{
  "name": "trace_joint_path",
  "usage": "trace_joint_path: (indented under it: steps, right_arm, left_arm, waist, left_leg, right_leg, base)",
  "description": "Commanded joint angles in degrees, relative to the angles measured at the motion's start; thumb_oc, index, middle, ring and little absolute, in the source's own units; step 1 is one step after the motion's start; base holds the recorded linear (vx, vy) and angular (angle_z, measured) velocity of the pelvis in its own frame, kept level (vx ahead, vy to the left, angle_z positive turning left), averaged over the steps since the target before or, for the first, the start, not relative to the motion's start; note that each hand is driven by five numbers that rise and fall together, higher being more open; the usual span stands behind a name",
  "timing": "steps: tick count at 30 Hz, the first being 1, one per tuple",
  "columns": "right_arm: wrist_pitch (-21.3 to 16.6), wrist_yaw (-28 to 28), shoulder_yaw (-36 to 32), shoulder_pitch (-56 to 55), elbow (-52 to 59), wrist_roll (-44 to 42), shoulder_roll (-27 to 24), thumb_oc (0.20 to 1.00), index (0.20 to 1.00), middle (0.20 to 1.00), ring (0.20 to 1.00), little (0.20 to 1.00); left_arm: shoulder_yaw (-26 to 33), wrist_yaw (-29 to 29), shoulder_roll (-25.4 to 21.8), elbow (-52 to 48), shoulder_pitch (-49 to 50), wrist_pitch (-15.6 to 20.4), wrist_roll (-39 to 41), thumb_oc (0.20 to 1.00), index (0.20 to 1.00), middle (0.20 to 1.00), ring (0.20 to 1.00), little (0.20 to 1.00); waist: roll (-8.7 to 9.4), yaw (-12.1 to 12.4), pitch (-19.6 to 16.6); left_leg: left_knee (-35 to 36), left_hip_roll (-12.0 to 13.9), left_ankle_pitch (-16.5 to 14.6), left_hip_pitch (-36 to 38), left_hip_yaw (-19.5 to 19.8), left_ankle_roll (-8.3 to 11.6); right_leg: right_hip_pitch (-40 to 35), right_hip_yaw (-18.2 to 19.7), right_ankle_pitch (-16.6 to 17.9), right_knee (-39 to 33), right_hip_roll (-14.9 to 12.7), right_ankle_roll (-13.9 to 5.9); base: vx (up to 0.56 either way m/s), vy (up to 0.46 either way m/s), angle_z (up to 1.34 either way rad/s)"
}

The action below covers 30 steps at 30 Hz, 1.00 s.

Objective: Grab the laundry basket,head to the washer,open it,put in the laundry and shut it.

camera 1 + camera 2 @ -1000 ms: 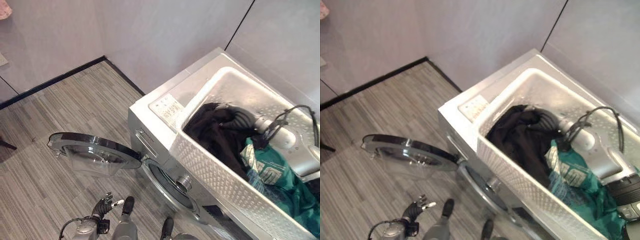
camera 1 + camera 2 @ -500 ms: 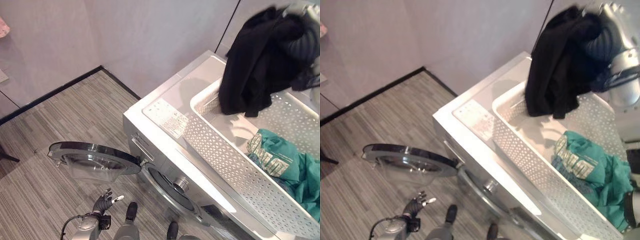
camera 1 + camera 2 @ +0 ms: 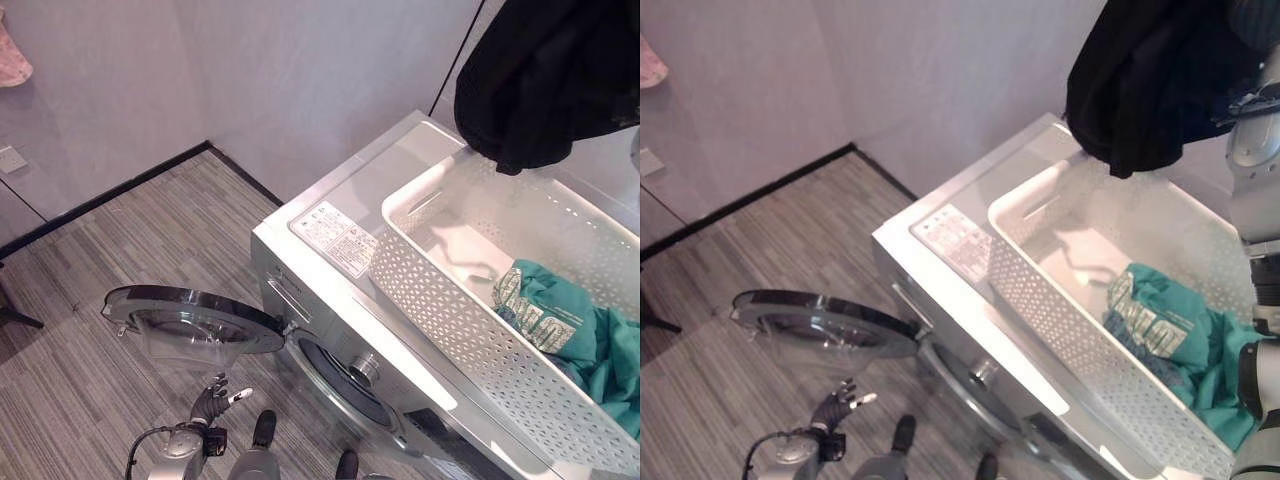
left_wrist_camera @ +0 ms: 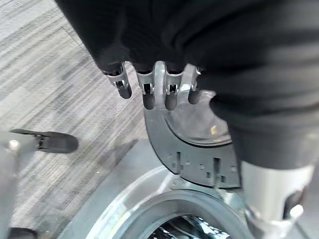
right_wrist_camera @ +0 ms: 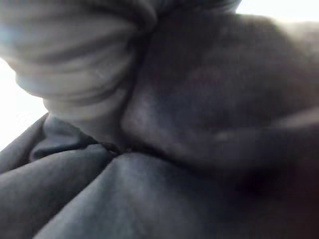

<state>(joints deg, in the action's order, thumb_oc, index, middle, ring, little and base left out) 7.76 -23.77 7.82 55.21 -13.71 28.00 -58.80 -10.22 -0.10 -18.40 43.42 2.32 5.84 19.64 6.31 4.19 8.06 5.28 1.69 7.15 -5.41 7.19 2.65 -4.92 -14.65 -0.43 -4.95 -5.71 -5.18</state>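
Low on the left, the left hand (image 3: 210, 404) hangs well above the floor (image 3: 120, 240) with its fingers (image 4: 149, 89) loose and straight, holding nothing, close to the washer's round door (image 3: 190, 322), which stands swung open. The washer (image 3: 330, 300) carries the white laundry basket (image 3: 470, 330) on its top, a green garment (image 3: 560, 325) lying inside. Above the basket's far end hangs a black garment (image 3: 545, 75), lifted clear; the right hand's grip on it cannot be made out.

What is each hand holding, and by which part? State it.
Right hand: the black garment, lifted above the basket; grip point hidden. Left hand: nothing.
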Motion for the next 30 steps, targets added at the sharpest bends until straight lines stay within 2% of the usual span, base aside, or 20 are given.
trace_joint_path:
  steps: [1, 5, 10, 11, 12, 13, 14, 15, 16, 17, 18, 19, 21, 22, 23, 26, 27, 28, 29, 30]
  right_arm:
    - [1.40, -5.11, -3.49, 3.39, 1.93, 4.76, -0.76, 0.200, 0.200, 0.200, 0.200, 0.200]
    - [1.43, -5.79, -6.15, 0.97, 6.11, 7.27, -0.57, 0.200, 0.200, 0.200, 0.200, 0.200]
    - [2.07, -6.88, -9.24, -2.16, 12.43, 11.47, 0.94, 0.200, 0.200, 0.200, 0.200, 0.200]
    - [2.09, -7.31, -9.63, -2.60, 13.28, 11.89, 1.45, 0.200, 0.200, 0.200, 0.200, 0.200]
    - [2.00, -7.71, -9.85, -2.57, 14.88, 12.60, 1.77, 0.200, 0.200, 0.200, 0.200, 0.200]
    - [2.02, -7.66, -9.90, -2.62, 14.95, 12.63, 1.82, 0.200, 0.200, 0.200, 0.200, 0.200]
    - [2.14, -8.39, -9.90, -2.66, 15.57, 12.84, 2.44, 0.200, 0.200, 0.200, 0.200, 0.200]
    - [1.92, -7.99, -9.76, -2.56, 17.04, 13.11, 2.68, 0.200, 0.200, 0.200, 0.200, 0.200]
    - [0.88, -7.82, -9.61, -2.44, 20.53, 13.97, 3.59, 0.200, 0.200, 0.200, 0.200, 0.200]
    - [-0.10, -6.99, -9.25, -2.73, 23.06, 15.35, 4.74, 0.200, 0.200, 0.200, 0.200, 0.200]
    - [-0.68, -6.43, -9.22, -3.15, 24.07, 15.53, 5.30, 0.200, 0.200, 0.200, 0.200, 0.200]
    - [-1.47, -5.50, -9.51, -3.83, 25.93, 16.72, 6.45, 0.200, 0.200, 0.200, 0.200, 0.200]
    - [-1.99, -4.95, -9.55, -3.80, 26.31, 17.00, 6.52, 0.200, 0.200, 0.200, 0.200, 0.200]
    - [-2.42, -6.75, -9.70, -3.43, 25.00, 15.54, 6.67, 0.200, 0.200, 0.200, 0.200, 0.200]
    - [-2.32, -7.46, -9.06, -1.46, 24.49, 14.84, 5.89, 0.200, 0.200, 0.200, 0.200, 0.200]
    - [-2.62, -8.41, -8.40, 1.09, 22.34, 13.26, 0.89, 0.200, 0.200, 0.200, 0.200, 0.200]
    - [-2.70, -8.56, -8.05, 1.56, 22.01, 13.10, 0.57, 0.200, 0.200, 0.200, 0.200, 0.200]
    - [-2.57, -9.19, -7.37, 2.69, 20.33, 11.98, -2.87, 0.200, 0.200, 0.200, 0.200, 0.200]
    - [-2.49, -9.62, -2.57, 7.21, 14.85, 9.66, -9.68, 0.200, 0.200, 0.200, 0.200, 0.200]
    - [-2.68, -9.42, 0.33, 9.29, 12.71, 8.60, -10.32, 0.200, 0.200, 0.200, 0.200, 0.200]
  left_arm:
    - [-1.71, 1.45, -4.08, -2.08, -0.59, 2.54, -2.26, 1.000, 1.000, 1.000, 1.000, 1.000]
    - [-1.85, 1.39, -4.51, -5.51, -0.34, 2.74, -3.00, 1.000, 1.000, 1.000, 1.000, 1.000]
    - [-2.43, 2.00, -5.67, -12.22, -0.20, 3.85, -4.65, 1.000, 1.000, 1.000, 1.000, 1.000]
    - [-2.65, 1.97, -6.00, -13.90, -0.18, 4.13, -4.67, 1.000, 1.000, 1.000, 1.000, 1.000]
    - [-2.48, 2.17, -6.68, -16.24, -0.17, 4.87, -4.90, 1.000, 1.000, 1.000, 1.000, 1.000]
    - [-2.45, 2.16, -6.72, -16.28, -0.13, 4.83, -4.91, 1.000, 1.000, 1.000, 1.000, 1.000]
    - [-2.22, 2.50, -7.24, -17.37, -0.24, 5.12, -4.63, 1.000, 1.000, 1.000, 1.000, 1.000]
    - [-1.85, 2.45, -7.70, -18.28, -0.42, 5.12, -4.39, 1.000, 1.000, 1.000, 1.000, 1.000]
    - [-1.17, 2.67, -9.43, -20.38, -0.94, 5.15, -4.65, 1.000, 1.000, 1.000, 1.000, 1.000]
    - [-0.14, 2.96, -10.58, -21.52, -1.15, 4.92, -4.87, 1.000, 1.000, 1.000, 1.000, 1.000]
    - [0.49, 3.05, -10.87, -21.98, -0.90, 4.81, -4.98, 1.000, 1.000, 1.000, 1.000, 1.000]
    - [1.66, 3.23, -10.89, -22.17, 0.04, 4.57, -5.35, 1.000, 1.000, 1.000, 1.000, 1.000]
    - [2.62, 3.40, -10.67, -22.16, 1.04, 4.57, -5.39, 1.000, 1.000, 1.000, 1.000, 1.000]
    - [3.99, 3.94, -9.27, -21.33, 2.92, 4.69, -4.53, 1.000, 1.000, 1.000, 1.000, 1.000]
    - [4.74, 4.26, -8.95, -21.37, 3.63, 4.62, -4.30, 1.000, 1.000, 1.000, 1.000, 1.000]
    - [3.87, 4.27, -8.25, -20.37, 3.25, 4.46, -4.68, 1.000, 1.000, 1.000, 1.000, 1.000]
    - [3.76, 4.30, -8.04, -20.25, 2.98, 4.50, -4.69, 1.000, 1.000, 1.000, 1.000, 1.000]
    - [2.67, 4.50, -7.97, -19.78, 1.81, 4.54, -5.29, 1.000, 1.000, 1.000, 1.000, 1.000]
    - [1.08, 4.62, -7.06, -18.90, 1.00, 4.88, -4.71, 1.000, 1.000, 1.000, 1.000, 1.000]
    - [1.11, 4.65, -7.17, -18.95, 1.47, 5.15, -4.46, 1.000, 1.000, 1.000, 1.000, 1.000]
  waist:
    - [2.37, 1.22, -4.00]
    - [2.21, 1.19, -4.07]
    - [2.06, 1.03, -3.65]
    - [2.02, 0.95, -3.52]
    - [2.09, 0.61, -3.07]
    - [2.10, 0.77, -3.23]
    - [1.87, 0.64, -2.54]
    - [1.43, 0.77, -2.07]
    - [0.15, 1.27, -1.09]
    - [-0.79, 1.50, -0.40]
    - [-0.80, 1.55, -0.33]
    - [-0.56, 2.06, -0.96]
    - [0.02, 2.78, -2.00]
    - [3.01, 6.33, -4.71]
    - [3.65, 7.71, -5.11]
    - [3.94, 8.05, -3.50]
    - [3.62, 7.85, -3.39]
    - [3.26, 7.50, -2.23]
    - [2.54, 6.12, -0.97]
    - [2.74, 6.26, -0.86]
  left_leg:
    - [-0.37, 2.49, -10.34, 4.26, -1.98, -1.74]
    - [-0.63, 1.66, -10.89, 4.78, -2.52, -2.52]
    - [-2.16, -0.57, -12.58, 5.60, -4.31, -4.22]
    - [-2.14, -1.14, -12.74, 5.75, -4.69, -4.57]
    - [-2.00, -2.08, -12.43, 5.85, -5.62, -5.06]
    - [-1.84, -2.04, -12.82, 6.06, -5.72, -5.10]
    - [-2.06, -2.14, -12.74, 5.98, -6.82, -5.40]
    - [-2.44, -1.99, -12.90, 5.90, -7.44, -5.75]
    - [-3.54, -1.39, -12.67, 4.94, -9.52, -6.40]
    - [-5.37, -0.30, -12.66, 3.76, -10.93, -6.63]
    - [-6.28, -0.22, -12.49, 3.06, -11.31, -6.75]
    - [-7.19, -0.49, -12.07, 1.61, -12.22, -7.41]
    - [-7.33, -0.76, -11.53, 0.97, -13.19, -7.52]
    - [-8.71, -2.19, -9.87, -2.82, -15.33, -7.17]
    - [-8.60, -1.09, -8.04, -3.95, -16.43, -5.95]
    - [-9.15, 1.09, -3.67, -7.60, -15.55, -3.14]
    - [-9.17, 1.20, -3.48, -7.79, -15.19, -3.01]
    - [-9.40, 2.51, -0.71, -9.93, -15.48, -1.42]
    - [-10.64, 4.97, -0.25, -11.26, -17.43, 1.59]
    - [-11.63, 5.65, -1.70, -10.49, -16.86, 1.81]
  right_leg:
    - [0.63, 4.13, 0.68, 1.52, -7.28, -4.32]
    - [1.06, 4.91, 1.15, 2.13, -8.26, -4.95]
    - [2.72, 7.27, 4.04, 3.46, -10.54, -6.37]
    - [3.22, 7.77, 5.19, 3.52, -11.11, -6.73]
    - [4.88, 8.75, 9.52, 3.66, -12.28, -7.40]
    - [4.79, 8.97, 9.33, 3.51, -12.24, -7.54]
    - [6.32, 8.96, 12.25, 4.19, -12.88, -7.95]
    - [6.94, 8.41, 11.62, 4.76, -12.66, -7.53]
    - [6.92, 4.50, 8.58, 8.29, -12.10, -6.14]
    - [5.83, 1.22, 3.17, 14.71, -10.70, -4.66]
    - [5.86, 0.67, 0.98, 17.76, -10.26, -3.96]
    - [4.28, 1.00, -2.55, 22.14, -8.17, -3.65]
    - [3.07, 1.42, -3.38, 22.70, -7.10, -3.57]
    - [-3.94, 4.54, -5.19, 18.19, -3.60, -3.79]
    - [-5.07, 5.04, -8.93, 14.27, -2.04, -1.76]
    - [-6.49, 4.54, -11.97, 6.40, 1.89, 1.65]
    - [-6.58, 4.25, -11.76, 6.12, 2.15, 1.81]
    - [-6.00, 2.85, -11.18, 4.51, 3.75, 2.41]
    - [-5.91, -0.62, -10.09, 2.66, 4.17, 2.87]
    - [-5.63, -0.90, -9.62, 2.53, 3.63, 2.80]
  base:
    - [0.00, 0.091, -0.02]
    - [-0.01, 0.120, -0.07]
    - [-0.02, 0.152, -0.25]
    - [-0.12, 0.227, -0.37]
    - [-0.08, 0.170, -0.37]
    - [-0.14, 0.144, -0.43]
    - [-0.09, 0.081, -0.54]
    - [-0.30, 0.166, -0.58]
    - [-0.37, 0.176, -0.68]
    - [-0.40, 0.156, -0.93]
    - [-0.39, 0.092, -0.95]
    - [-0.29, 0.036, -0.83]
    - [-0.26, -0.051, -0.90]
    - [-0.40, -0.256, -0.96]
    - [-0.48, -0.330, -0.80]
    - [-0.36, -0.288, -1.21]
    - [-0.43, -0.240, 1.13]
    - [-0.50, -0.240, 1.58]
    - [-0.54, -0.234, 1.44]
    - [-0.30, -0.115, 0.57]
